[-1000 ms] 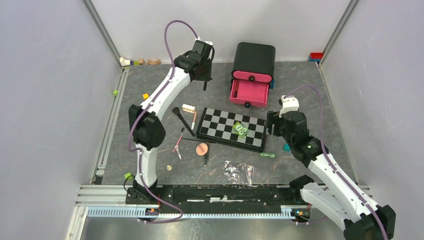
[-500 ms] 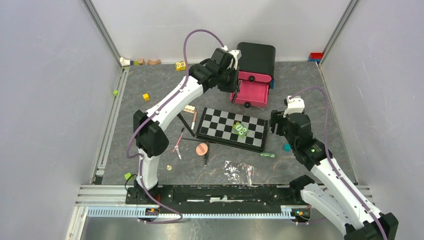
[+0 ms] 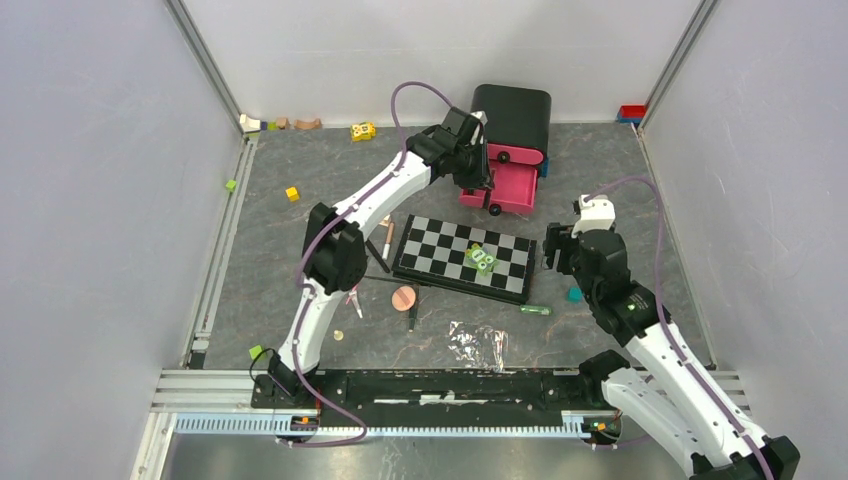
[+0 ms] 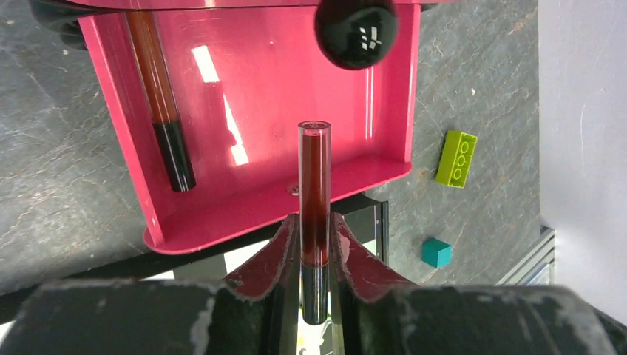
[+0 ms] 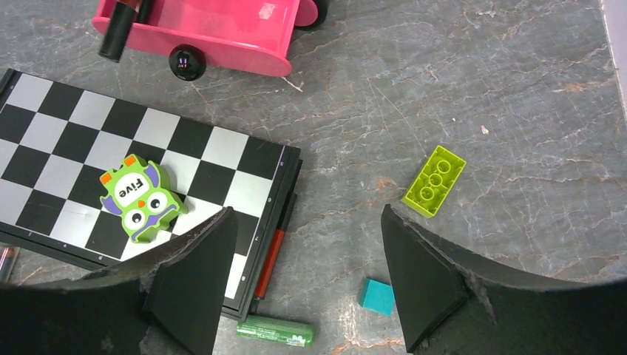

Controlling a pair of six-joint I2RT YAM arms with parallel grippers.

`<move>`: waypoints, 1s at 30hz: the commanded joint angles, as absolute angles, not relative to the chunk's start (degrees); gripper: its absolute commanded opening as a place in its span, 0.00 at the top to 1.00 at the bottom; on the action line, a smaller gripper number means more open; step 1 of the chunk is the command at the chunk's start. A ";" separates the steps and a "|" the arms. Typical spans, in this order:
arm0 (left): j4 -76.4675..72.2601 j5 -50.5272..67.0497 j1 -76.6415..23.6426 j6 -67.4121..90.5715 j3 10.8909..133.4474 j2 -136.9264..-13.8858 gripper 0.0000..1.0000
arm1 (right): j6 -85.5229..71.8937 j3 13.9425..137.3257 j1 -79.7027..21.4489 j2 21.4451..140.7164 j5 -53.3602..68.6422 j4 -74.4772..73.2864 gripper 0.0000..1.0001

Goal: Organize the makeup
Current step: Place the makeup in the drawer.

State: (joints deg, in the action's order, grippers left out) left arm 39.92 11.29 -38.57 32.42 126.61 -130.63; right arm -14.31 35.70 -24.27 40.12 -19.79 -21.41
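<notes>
Now the left hand [image 4: 314, 255] is clamped on a thin clear tube [image 4: 314, 185] with dark red inside, its tip over the open pink drawer [image 4: 251, 89]. A similar tube [image 4: 159, 103] lies in this drawer along one side wall. The right hand [image 5: 304, 222] has its fingers wide apart above the bench [image 5: 480, 111] and holds nothing. The small green tube [image 5: 275, 330] lies below it, just beside the chequered board [image 5: 66, 126].
</notes>
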 commanded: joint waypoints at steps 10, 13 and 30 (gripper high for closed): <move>34.45 12.57 -34.56 39.83 132.11 -135.66 0.98 | -13.21 36.82 -24.19 37.74 -22.22 -22.60 0.21; 34.24 12.74 -33.78 40.41 132.64 -136.35 0.98 | -12.73 36.91 -24.15 37.90 -22.16 -22.63 0.21; 33.40 14.23 -32.81 39.51 135.59 -140.05 0.98 | -11.72 36.32 -24.19 38.81 -21.60 -21.51 0.21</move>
State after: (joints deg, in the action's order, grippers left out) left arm 36.34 13.96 -33.45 38.94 132.60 -139.20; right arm -12.51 35.70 -24.27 38.74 -21.04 -22.98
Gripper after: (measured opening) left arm 0.232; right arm 0.789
